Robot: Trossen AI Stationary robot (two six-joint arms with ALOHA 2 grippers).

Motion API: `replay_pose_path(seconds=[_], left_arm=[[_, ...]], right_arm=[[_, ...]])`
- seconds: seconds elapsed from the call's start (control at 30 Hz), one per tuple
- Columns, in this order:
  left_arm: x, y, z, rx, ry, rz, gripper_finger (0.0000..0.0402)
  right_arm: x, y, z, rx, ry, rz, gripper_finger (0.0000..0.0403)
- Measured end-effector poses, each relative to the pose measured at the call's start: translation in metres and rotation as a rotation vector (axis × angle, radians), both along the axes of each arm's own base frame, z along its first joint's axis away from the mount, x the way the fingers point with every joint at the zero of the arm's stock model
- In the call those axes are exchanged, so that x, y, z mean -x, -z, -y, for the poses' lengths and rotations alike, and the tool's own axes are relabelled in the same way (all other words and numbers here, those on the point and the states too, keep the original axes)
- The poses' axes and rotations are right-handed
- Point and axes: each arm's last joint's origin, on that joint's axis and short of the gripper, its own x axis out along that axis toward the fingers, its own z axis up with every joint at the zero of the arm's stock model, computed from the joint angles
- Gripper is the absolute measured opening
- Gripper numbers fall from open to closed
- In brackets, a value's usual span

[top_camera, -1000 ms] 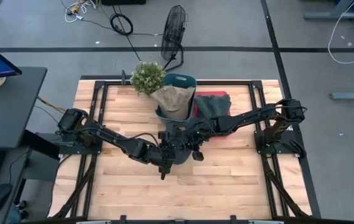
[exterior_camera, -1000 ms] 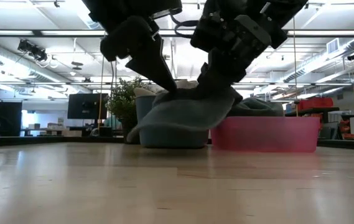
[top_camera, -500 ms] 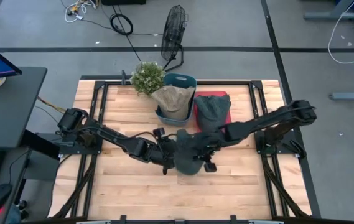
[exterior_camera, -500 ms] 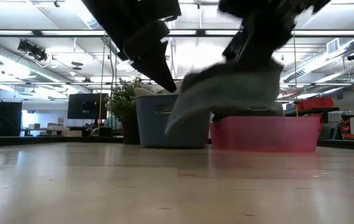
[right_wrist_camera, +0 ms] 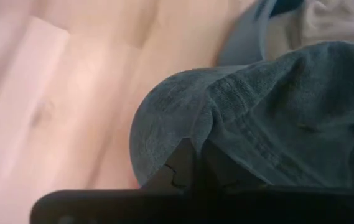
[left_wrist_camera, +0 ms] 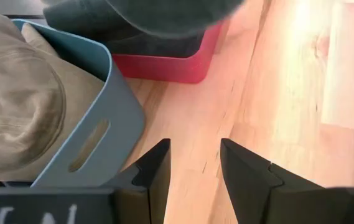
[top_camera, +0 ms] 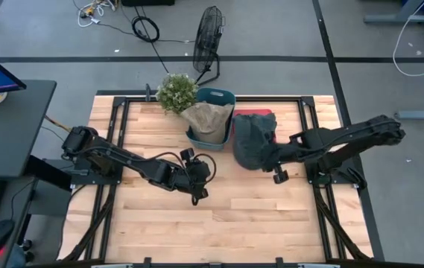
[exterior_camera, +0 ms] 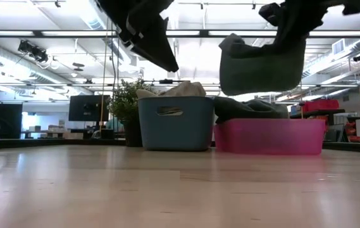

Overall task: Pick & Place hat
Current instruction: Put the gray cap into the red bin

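A dark teal denim hat (top_camera: 250, 147) hangs from my right gripper (top_camera: 270, 158), which is shut on it above the near edge of the pink bin (top_camera: 265, 115). In the low view the hat (exterior_camera: 259, 66) floats above the pink bin (exterior_camera: 271, 136). A second dark hat (exterior_camera: 249, 109) lies inside that bin. My left gripper (top_camera: 197, 177) is open over the table, near the blue bin (top_camera: 213, 97) that holds a tan hat (top_camera: 208, 119), and touches nothing. In the left wrist view its fingers (left_wrist_camera: 192, 168) stand apart over bare wood. My right gripper pinches the hat between its two fingers (right_wrist_camera: 183, 165) at a crease (right_wrist_camera: 196, 134) between the rounded brim and the crown. It comes from the table's right, slanting down. The hat is lifted clear of table and bin and hangs slack below the fingers.
A potted plant (top_camera: 176, 91) stands at the far edge beside the blue bin. The two bins sit side by side at the table's far middle. Bare wood (top_camera: 234, 223) stretches across the near half. A fan (top_camera: 209, 33) stands on the floor beyond the table.
My right gripper has carried the hat up and toward the right and far edge, from in front of the blue bin to over the pink bin. The hat, held in the air between both grippers a second ago, now hangs clear. My left gripper has parted from the hat and risen.
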Motion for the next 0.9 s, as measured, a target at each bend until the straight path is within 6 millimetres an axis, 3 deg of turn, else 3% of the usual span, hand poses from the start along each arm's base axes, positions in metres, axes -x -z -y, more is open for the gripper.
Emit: replay_pose_path(seconds=[0.17, 0.5, 0.7, 0.9], left_arm=[[0.001, 0.001, 0.000, 0.007, 0.008, -0.012, 0.0142], [0.001, 0.001, 0.000, 0.007, 0.009, -0.016, 0.0142], [0.001, 0.002, 0.000, 0.006, 0.009, -0.018, 0.0142], [0.001, 0.002, 0.000, 0.005, 0.009, -0.021, 0.0142]], right_arm=[[0.001, 0.007, 0.016, 0.059, 0.003, -0.038, 0.0005], [0.001, 0.061, 0.046, 0.176, -0.057, -0.105, 0.0004], [0.000, 0.065, 0.057, 0.171, -0.052, -0.103, 0.0004], [0.004, 0.062, 0.061, 0.343, -0.131, -0.150, 0.0004]])
